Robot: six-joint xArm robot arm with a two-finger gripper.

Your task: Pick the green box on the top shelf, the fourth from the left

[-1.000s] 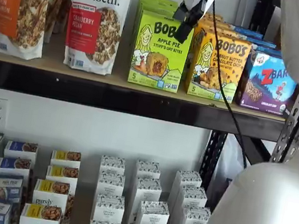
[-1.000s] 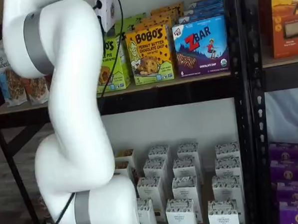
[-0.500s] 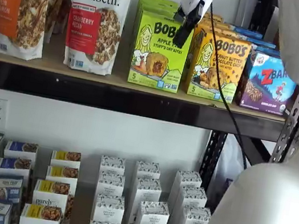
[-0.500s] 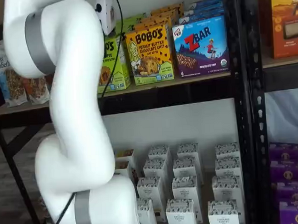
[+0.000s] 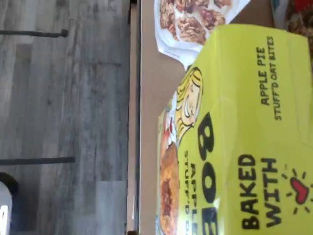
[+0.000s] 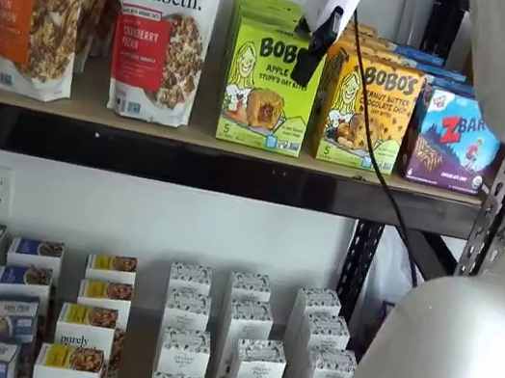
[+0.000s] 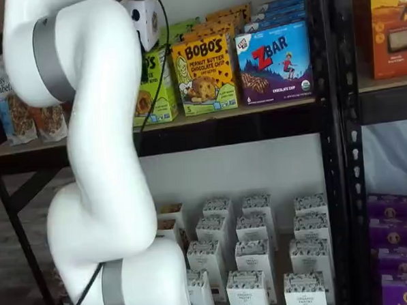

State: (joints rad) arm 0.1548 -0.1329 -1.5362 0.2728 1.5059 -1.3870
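My pincer hangs in front of the top edge of the green box. I see its black fingers only from the side, so no gap shows, but I take it that they stand as wide as they go, and nothing is in them. I think they are wide so they can fit around the box.

The green box is just behind and under the pincer, standing up on the top shelf with its picture side facing out. That makes it easy to reach from the front. In the wrist view the box fills much of the right half of the picture, so I judge I am very close.

More green boxes stand in a row behind it. They are lined up like things in a shop, so I should take only the front one.

Just to one side of the pincer is the yellow box, almost touching the green one. A finger could bump it, so I must be careful there. On the other side is a bag of granola, a little way off. Farther past the yellow box stands the blue box.
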